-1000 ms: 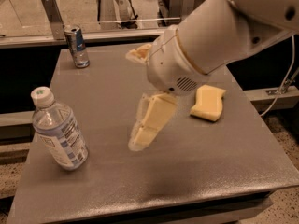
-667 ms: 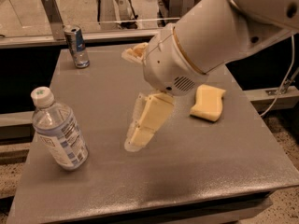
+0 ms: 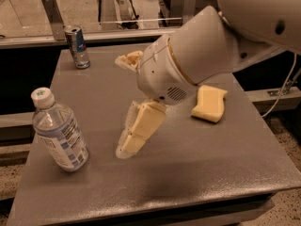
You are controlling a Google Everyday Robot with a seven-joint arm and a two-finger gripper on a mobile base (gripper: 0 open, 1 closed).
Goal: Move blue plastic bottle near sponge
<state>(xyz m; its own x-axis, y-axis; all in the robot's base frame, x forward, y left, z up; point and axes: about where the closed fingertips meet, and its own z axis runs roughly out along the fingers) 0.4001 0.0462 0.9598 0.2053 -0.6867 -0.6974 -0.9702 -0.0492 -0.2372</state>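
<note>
Blue plastic bottle (image 3: pixel 59 132) stands near the table's (image 3: pixel 225 164) left edge; sponge (image 3: pixel 209 103) lies near the right edge. Gripper (image 3: pixel 121 106) hangs mid-table, jaws wide, empty. We should straddle the bottle's body squarely before closing.

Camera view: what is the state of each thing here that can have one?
Bottle: upright, cap on, not held, on the left side of the table.
Sponge: lying flat on the right side, apart from the bottle.
Can: upright at the far left corner.
Gripper: over the middle of the table, jaws open, holding nothing.
</note>
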